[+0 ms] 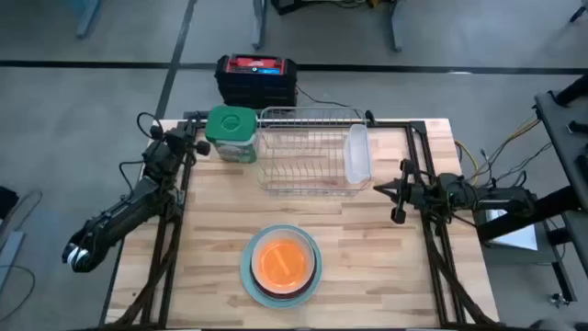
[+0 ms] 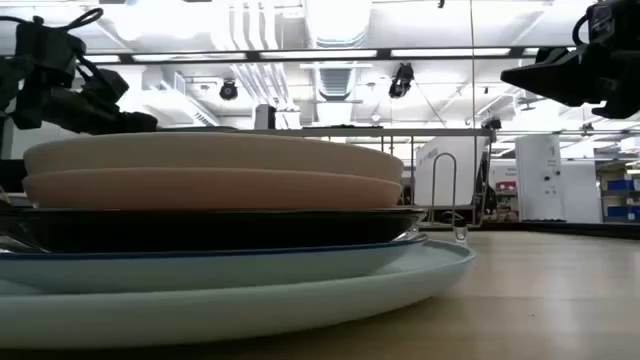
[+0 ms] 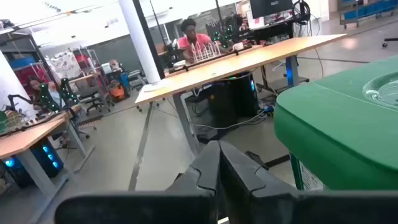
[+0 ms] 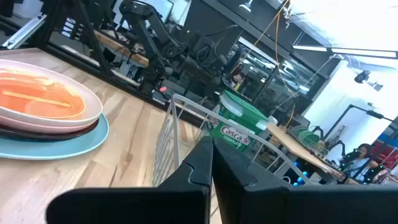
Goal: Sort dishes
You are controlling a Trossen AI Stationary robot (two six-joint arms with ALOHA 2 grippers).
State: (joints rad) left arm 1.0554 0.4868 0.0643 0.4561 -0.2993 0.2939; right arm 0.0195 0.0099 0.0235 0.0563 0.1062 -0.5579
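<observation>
Plates (image 1: 281, 266) stacked at tabletop front edge, orange on top. Wire rack (image 1: 308, 152), green-lidded jar (image 1: 230, 134) along back edge. Left gripper (image 1: 198, 144) closed beside jar; right gripper (image 1: 395, 191) closed, empty, beside rack.

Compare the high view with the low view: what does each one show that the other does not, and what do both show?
Only the high view shows the round orange top plate, the green-lidded plastic jar and the black box behind the table. Only the low view shows the stack's layers edge-on, including a dark plate, and the ceiling lights. Both show the large light blue plate, the clear plastic tub and the wire dish rack.
</observation>
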